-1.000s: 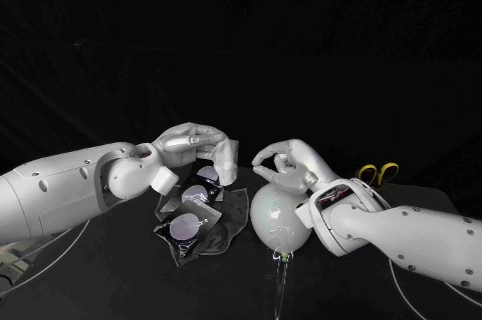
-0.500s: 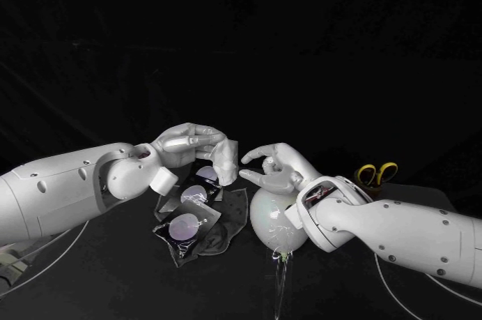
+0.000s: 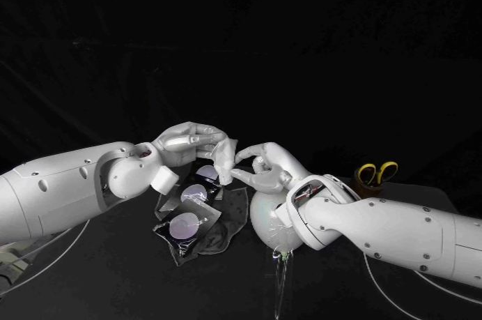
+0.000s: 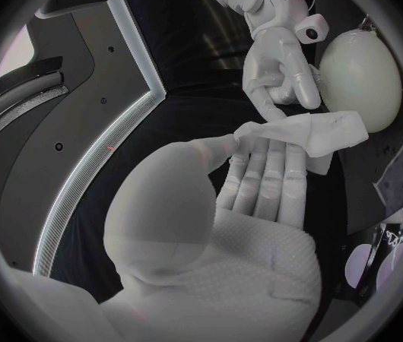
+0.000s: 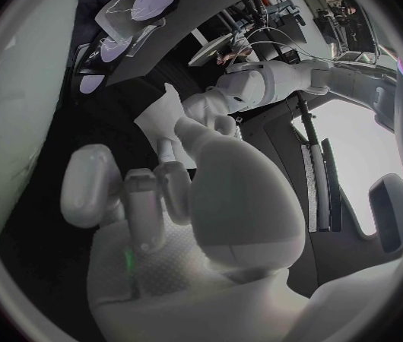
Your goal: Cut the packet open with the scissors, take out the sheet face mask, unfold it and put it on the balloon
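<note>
Above the desk (image 3: pixel 131 278), the left hand (image 3: pixel 191 142) pinches the folded sheet face mask (image 3: pixel 225 156), above and left of the balloon (image 3: pixel 261 219). Left wrist view shows the right hand (image 4: pixel 280 72) curled at the mask's edge; whether it grips, I cannot tell. Head view adds the packet (image 3: pixel 196 226) lying left of the balloon and the scissors (image 3: pixel 377 175) at far right.

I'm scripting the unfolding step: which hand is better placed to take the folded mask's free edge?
Right, probably. The left hand pinches the folded mask, so it is occupied; the right hand sits with fingertips at the mask's right edge, above the balloon. Whether it grips is unclear.
</note>
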